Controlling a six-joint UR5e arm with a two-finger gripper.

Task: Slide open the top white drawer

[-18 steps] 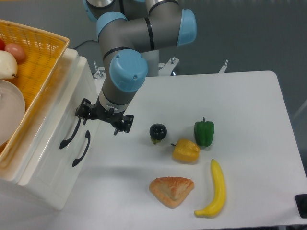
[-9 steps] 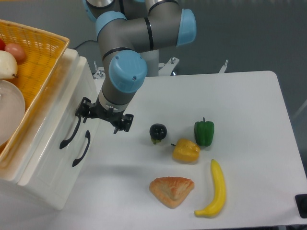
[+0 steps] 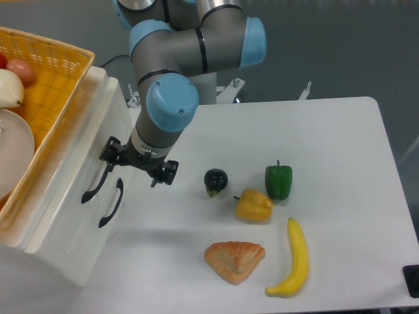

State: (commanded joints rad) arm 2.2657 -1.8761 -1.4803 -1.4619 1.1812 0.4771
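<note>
The white cabinet stands at the left, its front facing right. The top white drawer (image 3: 73, 171) is shut, and its curved black handle (image 3: 95, 182) lies just left of the second drawer's matching handle (image 3: 111, 203). My gripper (image 3: 137, 164) points down in front of the cabinet with its jaws apart and holds nothing. Its left finger (image 3: 109, 152) is right at the upper end of the top handle; I cannot tell whether they touch. Its right finger (image 3: 166, 173) hangs over the table.
A yellow woven basket (image 3: 60, 72) with fruit and a white plate sits on the cabinet. On the table are a dark eggplant (image 3: 215, 180), a green pepper (image 3: 278, 181), a yellow pepper (image 3: 254, 205), a pastry (image 3: 234, 260) and a banana (image 3: 294, 259).
My gripper has shifted a little to the left, toward the top drawer's handle. The drawers and the food have not moved.
</note>
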